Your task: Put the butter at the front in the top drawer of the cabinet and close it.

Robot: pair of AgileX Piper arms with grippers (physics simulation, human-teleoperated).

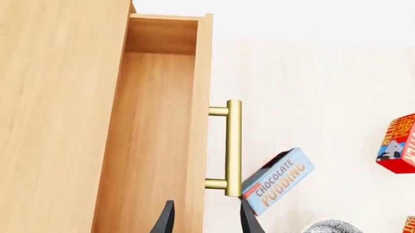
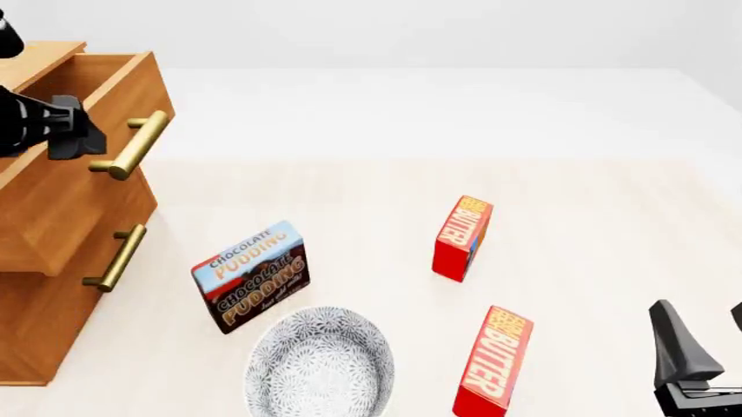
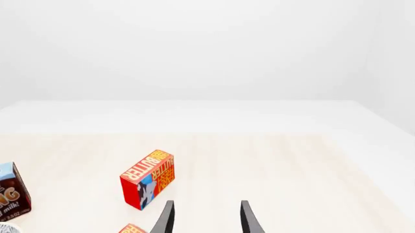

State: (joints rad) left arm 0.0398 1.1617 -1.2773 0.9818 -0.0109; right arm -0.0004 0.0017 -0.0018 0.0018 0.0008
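The honey-brown wooden top drawer (image 1: 159,141) stands pulled out, nothing inside; the left hand (image 1: 206,218) hovers spread over its front panel; the right hand (image 3: 206,218) spread, holding nothing.

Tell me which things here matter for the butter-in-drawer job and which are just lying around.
Job:
butter
top drawer
cabinet

Lying about:
other butter carton
chocolate pudding box
patterned bowl
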